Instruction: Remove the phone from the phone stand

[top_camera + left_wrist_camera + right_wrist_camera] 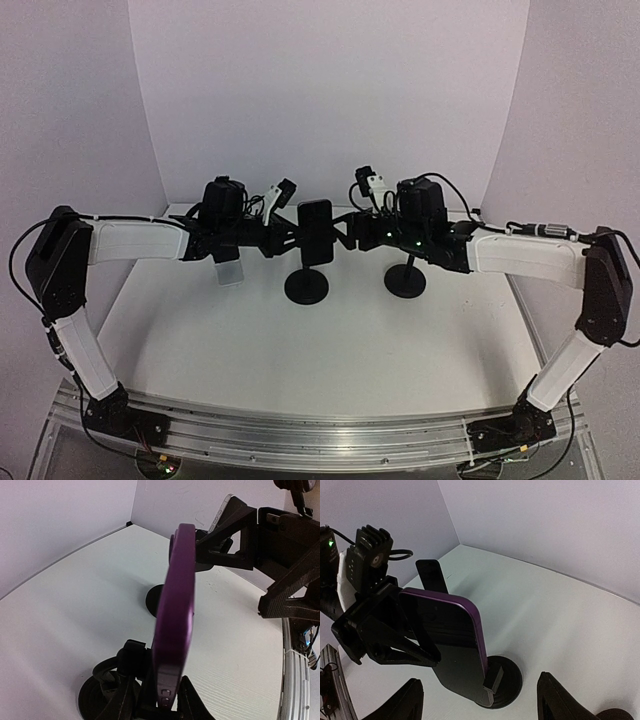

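At the near edge, an aluminium rail (320, 438), with the two arm bases (105, 410) bolted at its ends. Beyond it, bare white counter (300, 350).

Farther in, near the middle, the round black foot of the phone stand (306, 287). To its right and apart from it, a second stand (405, 280), also black and round-footed, its top hidden behind the right arm. To the left, under the left forearm, a pale rectangular object (231, 270), too unclear to name.

Upright on the phone stand and leaning back a little, the phone (317, 232): purple case, dark screen, lower edge seated behind the stand's small front lip.

Left claw (295, 237) reaching in from the left and clamped on the phone. From the right wrist, one black truss finger (407, 647) across the screen side, the other behind the case. From the left wrist, the phone edge-on, pinched between the two.

Right claw (348, 235) reaching in from the right, just beside the phone's right edge. Fingers (412, 700) spread wide apart and clear of the phone.

Farthest back, plain pale walls (330, 100).
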You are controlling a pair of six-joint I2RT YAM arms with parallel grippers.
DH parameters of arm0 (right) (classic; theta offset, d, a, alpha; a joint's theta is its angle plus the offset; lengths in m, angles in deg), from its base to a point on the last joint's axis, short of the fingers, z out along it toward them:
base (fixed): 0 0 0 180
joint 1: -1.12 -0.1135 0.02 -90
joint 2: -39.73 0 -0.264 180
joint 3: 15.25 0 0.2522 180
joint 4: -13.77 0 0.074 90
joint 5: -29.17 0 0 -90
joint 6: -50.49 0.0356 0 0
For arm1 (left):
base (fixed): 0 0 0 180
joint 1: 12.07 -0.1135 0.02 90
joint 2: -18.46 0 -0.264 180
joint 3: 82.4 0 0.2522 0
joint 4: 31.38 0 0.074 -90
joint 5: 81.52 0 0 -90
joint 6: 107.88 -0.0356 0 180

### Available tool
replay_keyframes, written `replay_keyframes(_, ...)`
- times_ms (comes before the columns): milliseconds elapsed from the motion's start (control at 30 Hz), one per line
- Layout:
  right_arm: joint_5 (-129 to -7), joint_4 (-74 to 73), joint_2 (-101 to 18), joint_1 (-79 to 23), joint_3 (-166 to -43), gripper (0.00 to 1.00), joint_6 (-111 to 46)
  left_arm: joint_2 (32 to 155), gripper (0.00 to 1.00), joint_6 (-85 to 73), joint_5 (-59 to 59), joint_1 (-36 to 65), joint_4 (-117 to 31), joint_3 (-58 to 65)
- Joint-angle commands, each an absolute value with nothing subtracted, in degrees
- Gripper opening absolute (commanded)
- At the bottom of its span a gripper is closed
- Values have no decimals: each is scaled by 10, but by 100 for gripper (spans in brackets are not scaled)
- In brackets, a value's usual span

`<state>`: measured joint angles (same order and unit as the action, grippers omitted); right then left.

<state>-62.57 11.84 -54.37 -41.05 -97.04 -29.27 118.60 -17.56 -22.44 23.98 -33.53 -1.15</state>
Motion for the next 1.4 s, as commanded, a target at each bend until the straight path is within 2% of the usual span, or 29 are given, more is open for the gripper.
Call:
replay_keyframes(0,-630,124,-560,-413,-978,72,-329,1178,12,-175,-233,241,-362,-3)
replay_keyframes(267,-625,124,-567,-413,-969,63,-351,1164,28,-200,-254,241,-357,-2)
replay_keyframes(333,-625,124,-574,-413,-969,60,-356,1161,36,-208,-257,240,-352,-1)
replay_keyframes(400,-625,124,-579,-413,-970,59,-357,1157,42,-220,-260,241,-352,3)
replay_keyframes(600,-622,125,-588,-413,-965,60,-354,1152,51,-230,-265,240,-349,15)
replay_keyframes(1000,-608,125,-604,-413,-964,47,-359,1134,59,-184,-351,214,-302,32)
replay_keyframes(1367,-603,125,-619,-413,-985,36,-366,1171,53,-166,-344,214,-315,75)
